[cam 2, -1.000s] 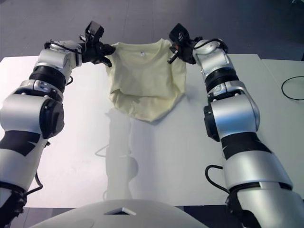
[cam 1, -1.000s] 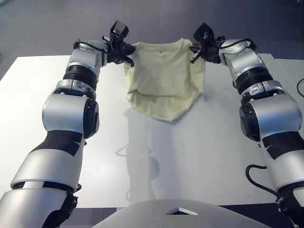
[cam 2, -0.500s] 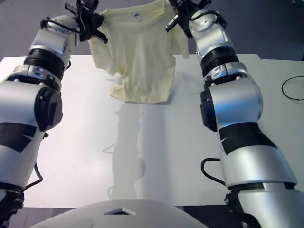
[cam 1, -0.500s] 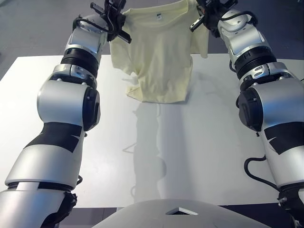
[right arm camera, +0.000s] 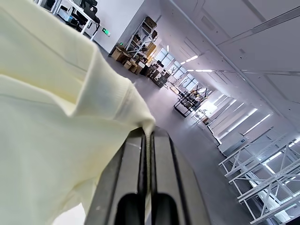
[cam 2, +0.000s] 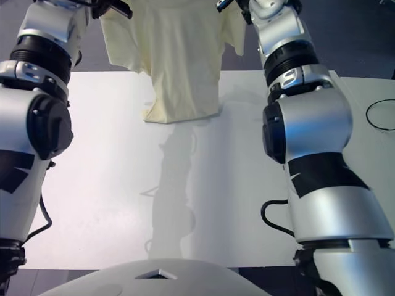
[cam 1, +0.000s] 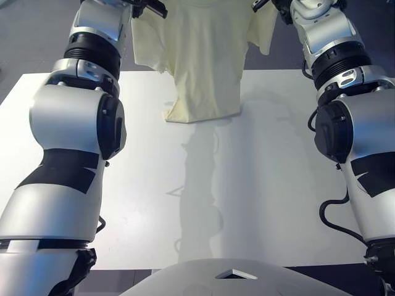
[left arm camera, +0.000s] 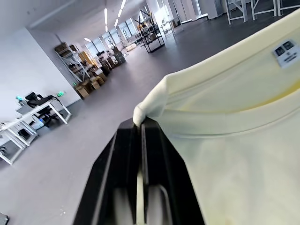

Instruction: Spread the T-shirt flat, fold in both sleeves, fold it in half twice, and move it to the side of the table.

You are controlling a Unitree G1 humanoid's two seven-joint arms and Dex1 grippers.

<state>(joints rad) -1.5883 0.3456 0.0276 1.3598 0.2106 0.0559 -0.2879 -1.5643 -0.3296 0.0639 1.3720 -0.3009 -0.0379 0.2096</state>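
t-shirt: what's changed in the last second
Both arms rose, lifting the T-shirt, whose lower part was bunched on the table, until it hangs nearly full length, hem just at the surface. The left gripper and right gripper stayed shut on its shoulders.

A thin black cable loop [cam 2: 366, 115] lies on a white tabletop [cam 2: 370, 89] at the robot's far right. Dark grey smooth floor [cam 2: 358, 31] stretches beyond it. The wrist views open onto a long hall: bright ceiling light strips [left arm camera: 107, 14] run down its length, and tall metal shelving racks [right arm camera: 145, 28] line one wall with brown cardboard boxes [left arm camera: 89, 86] stacked near them. White desks [left arm camera: 49, 110] stand by the wall, a black office chair [left arm camera: 35, 98] behind them and a small green sign [left arm camera: 18, 98] close by. White tubular frames [right arm camera: 262, 173] stand farther off.
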